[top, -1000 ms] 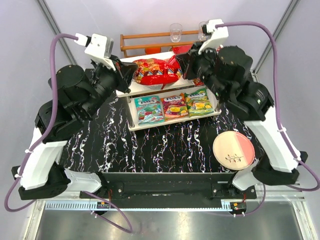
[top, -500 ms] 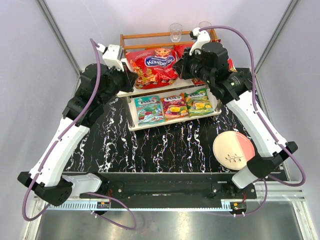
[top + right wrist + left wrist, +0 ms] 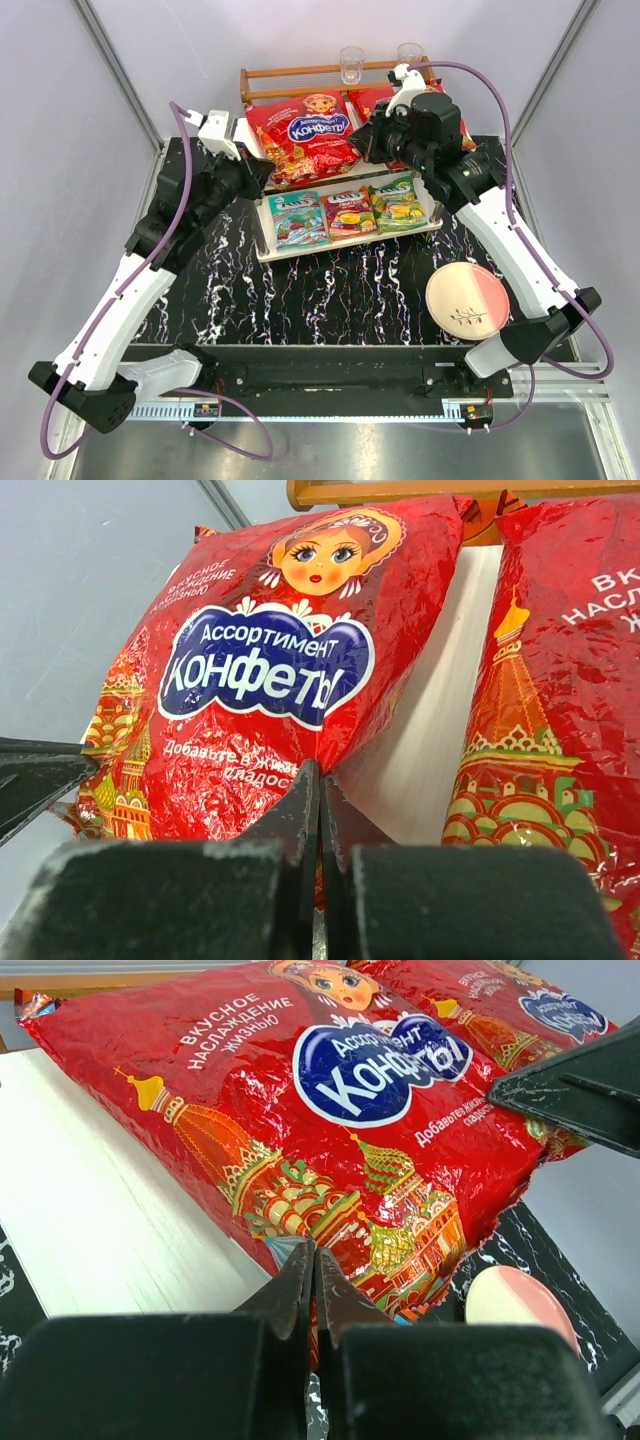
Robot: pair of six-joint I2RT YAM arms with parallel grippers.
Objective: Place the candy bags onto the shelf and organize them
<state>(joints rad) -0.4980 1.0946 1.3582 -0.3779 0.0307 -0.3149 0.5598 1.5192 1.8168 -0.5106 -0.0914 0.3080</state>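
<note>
- The left end effector (image 3: 312,1256) is closed; its two fingers meet on the near-left part of the bottom seam of the large red candy bag (image 3: 370,1090) and pinch the thin foil there
- The right end effector (image 3: 319,770) is closed too; its fingers pinch the same bag at the near-right part of that seam, where the foil makes a small fold at the tips
- So this bag lies between the two end effectors and just in front of each, with the blue label and the doll picture facing up and the doll's head toward the far side
- The bag is on the upper board of the shelf (image 3: 110,1210); I cannot tell if all of it rests on the board or if the pinched edge is lifted a little
- The second large red candy bag (image 3: 560,680) lies on the same board, just beside the first one on its right, with a narrow strip of white board between them; the right arm covers part of it in the top view
- On the lower board three small bags lie flat in a row, close side by side: the teal bag (image 3: 297,218) on the left, the red-orange bag (image 3: 348,212) in the middle, the green-yellow bag (image 3: 397,205) on the right
- The shelf stands on the black marbled counter (image 3: 330,300)
- A round pink-and-cream plate (image 3: 467,301) lies on the counter, near the front right, well apart from the shelf
- Behind the shelf stands a brown wooden rack (image 3: 300,72) with two clear glasses (image 3: 351,64) on it
</note>
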